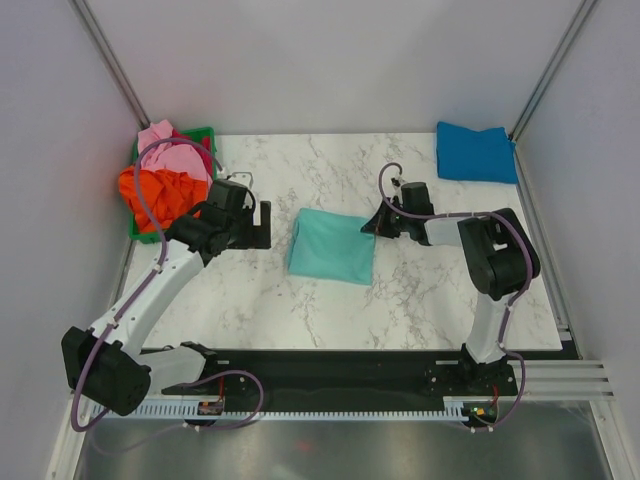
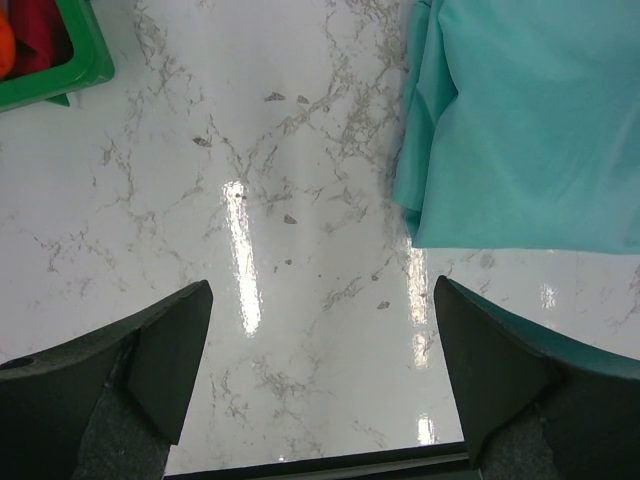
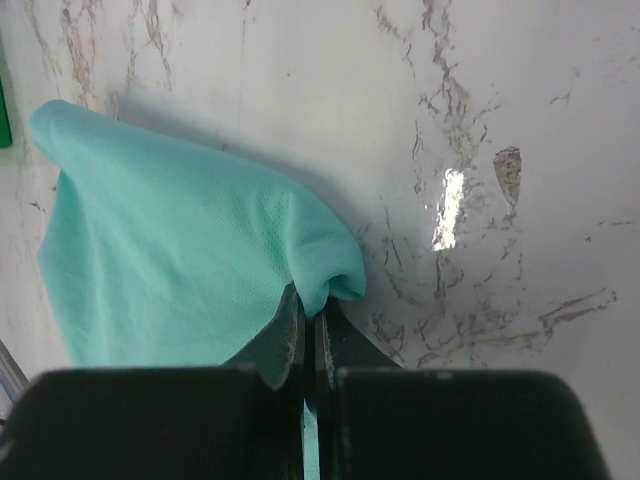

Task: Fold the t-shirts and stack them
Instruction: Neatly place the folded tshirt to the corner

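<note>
Two pincers flank the mint-teal t-shirt (image 1: 332, 245), which lies folded at mid-counter (image 1: 420, 290). The right pincer (image 3: 308, 316) is clamped on a lifted fold at its right edge. The left pincer (image 2: 320, 372) gapes empty near its left edge, not touching.

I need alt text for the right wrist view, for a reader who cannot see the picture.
The right gripper, its fingers closed, pinches a raised fold of the mint-teal t-shirt. The rest of the cloth spreads to the left over the white marble table.
</note>
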